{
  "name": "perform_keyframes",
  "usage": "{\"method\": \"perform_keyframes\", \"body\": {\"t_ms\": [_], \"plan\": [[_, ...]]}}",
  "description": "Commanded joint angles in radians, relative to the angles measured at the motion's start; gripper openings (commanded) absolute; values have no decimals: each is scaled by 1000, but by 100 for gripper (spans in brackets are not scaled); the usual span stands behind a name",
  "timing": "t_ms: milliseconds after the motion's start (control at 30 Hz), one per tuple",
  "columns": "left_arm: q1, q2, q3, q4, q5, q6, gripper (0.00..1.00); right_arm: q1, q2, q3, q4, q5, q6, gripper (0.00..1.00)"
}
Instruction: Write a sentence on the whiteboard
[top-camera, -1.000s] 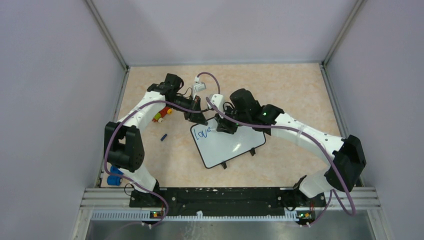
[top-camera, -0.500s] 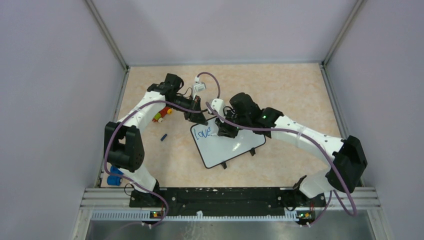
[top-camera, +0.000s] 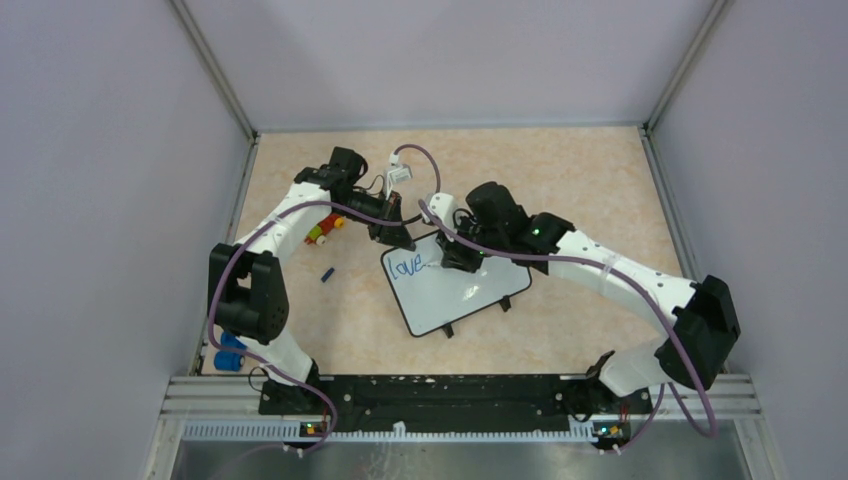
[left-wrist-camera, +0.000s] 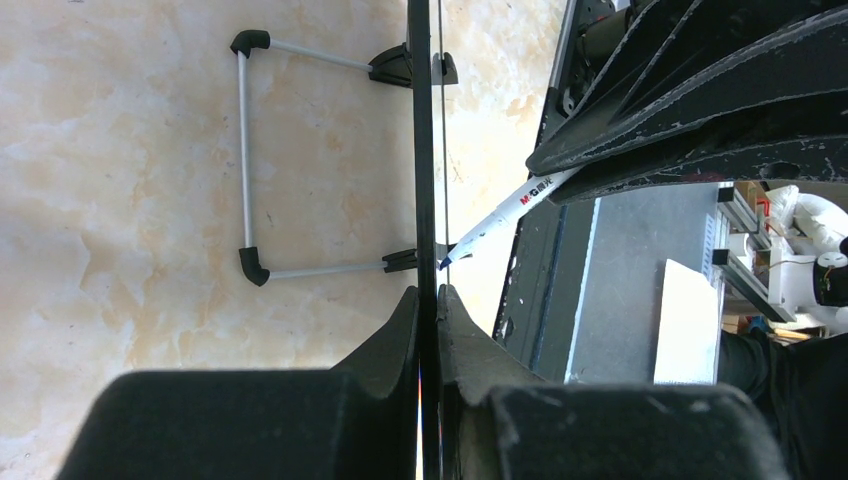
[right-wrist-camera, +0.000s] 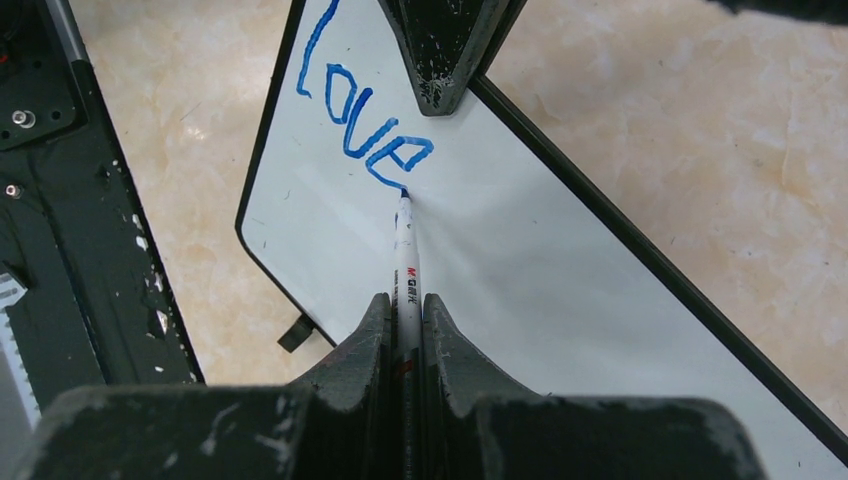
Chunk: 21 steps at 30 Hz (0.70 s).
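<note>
Writing room lies to one side only: the whiteboard (top-camera: 455, 285) sits near the middle of the bench (top-camera: 580, 190), skewed, its long axis running from the bench's left edge toward the right edge and swinging a little away from the arms at the right-hand end. So far the sentence (top-camera: 405, 266) is just the blue word "love", tucked into the board's far-left corner. The right end effector (right-wrist-camera: 405, 305) is closed tight on a white marker (right-wrist-camera: 405, 250), whose barrel points straight out ahead of the fingers. Its blue tip touches the board right at the tail of the "e". From that tip the blank white stretches along the long axis toward the board's right end, which is the side the right arm reaches in from, so I'd judge the next word has to travel back toward that arm, away from the left one. The left end effector (left-wrist-camera: 428, 300) is clamped on the board's thin black frame at the far edge, just beside the "love", pinning it. Whether the board lies flat or is tipped up on its feet, I cannot tell.
</note>
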Motion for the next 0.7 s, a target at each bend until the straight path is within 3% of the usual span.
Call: {"method": "perform_keyframes", "body": {"t_ms": [0,667], "plan": [[-15,-6,12,-3,34,16,0,0,-26,66,-33,-54,-17,0],[-22,-9,15,-9,25,27,0,-59,-103,27,-21,-106,-14,0]]}}
